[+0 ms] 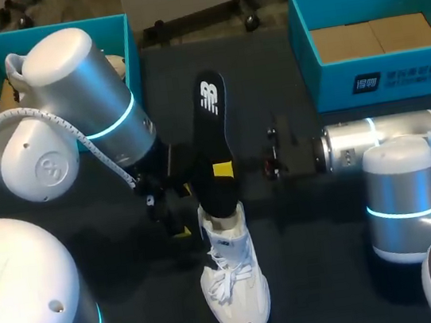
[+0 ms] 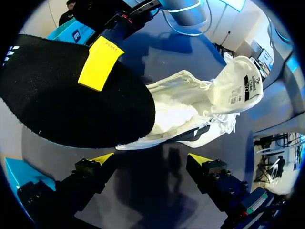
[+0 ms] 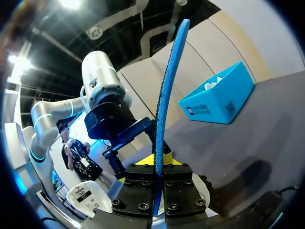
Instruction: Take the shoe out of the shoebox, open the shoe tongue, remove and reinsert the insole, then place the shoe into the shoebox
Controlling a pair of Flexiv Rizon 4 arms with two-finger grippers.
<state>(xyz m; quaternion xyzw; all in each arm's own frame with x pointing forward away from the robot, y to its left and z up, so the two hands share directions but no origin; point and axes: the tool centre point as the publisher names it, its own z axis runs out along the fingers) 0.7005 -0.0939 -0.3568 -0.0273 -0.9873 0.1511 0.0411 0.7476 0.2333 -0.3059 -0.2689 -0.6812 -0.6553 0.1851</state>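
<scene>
A white shoe (image 1: 235, 287) lies on the dark table with its tongue (image 2: 237, 85) pulled open. The black insole (image 1: 213, 142) stands tilted above it, its lower end at the shoe's opening (image 2: 178, 102). My right gripper (image 1: 225, 170) is shut on the insole; in the right wrist view the insole (image 3: 167, 90) shows edge-on, blue, between the fingers of that gripper (image 3: 158, 164). One of its yellow fingertips (image 2: 98, 64) lies on the insole (image 2: 66, 105). My left gripper (image 1: 171, 213) hangs open just left of the shoe. Nothing is between its fingers (image 2: 151, 160).
A teal shoebox (image 1: 303, 45) with a cardboard floor stands at the back right. A second teal box (image 1: 128, 41) stands at the back left behind my left arm, also seen in the right wrist view (image 3: 217, 100).
</scene>
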